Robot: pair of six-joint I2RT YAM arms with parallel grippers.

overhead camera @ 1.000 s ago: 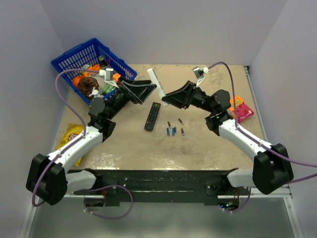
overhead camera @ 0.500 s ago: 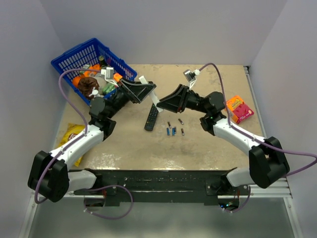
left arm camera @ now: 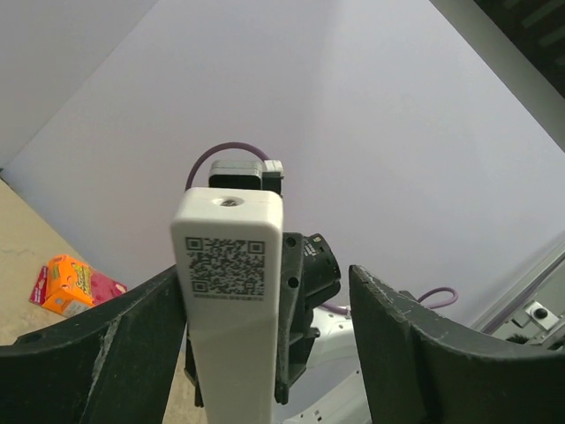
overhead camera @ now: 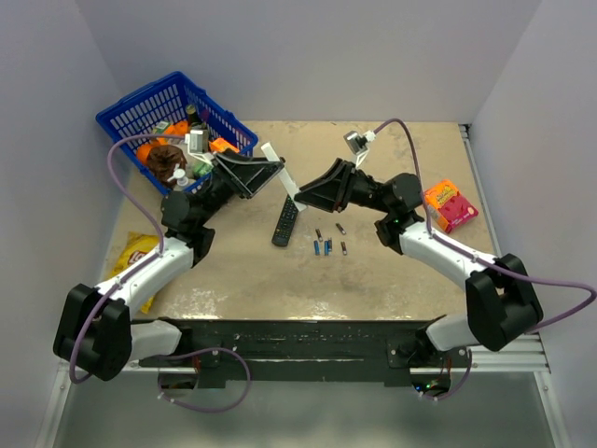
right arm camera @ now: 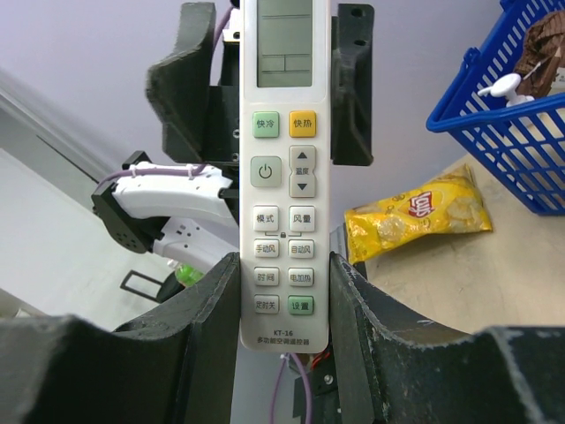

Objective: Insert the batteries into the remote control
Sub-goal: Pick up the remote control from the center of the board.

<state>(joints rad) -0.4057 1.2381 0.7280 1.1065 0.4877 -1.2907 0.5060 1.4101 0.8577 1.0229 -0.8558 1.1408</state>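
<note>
Right gripper (right arm camera: pixel 284 269) clamped remote (right arm camera: pixel 284 177); left gripper (left arm camera: pixel 263 278) spread around it, gripping nothing. Batteries (overhead camera: pixel 326 245) lay on table (overhead camera: pixel 233 271), none loaded.

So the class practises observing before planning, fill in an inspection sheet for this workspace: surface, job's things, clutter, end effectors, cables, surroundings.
Surface: tan tabletop, worn-looking.
Job's things: white remote control held in the air between the arms; batteries loose on the table.
Clutter: black remote beside the batteries; blue basket of mixed items; yellow chip bag; orange-pink box.
End effectors: right end effector shut on the remote's lower part; left end effector open, fingers either side of its display end.
Cables: purple cable looping above each arm.
Surroundings: plain pale walls.
</note>
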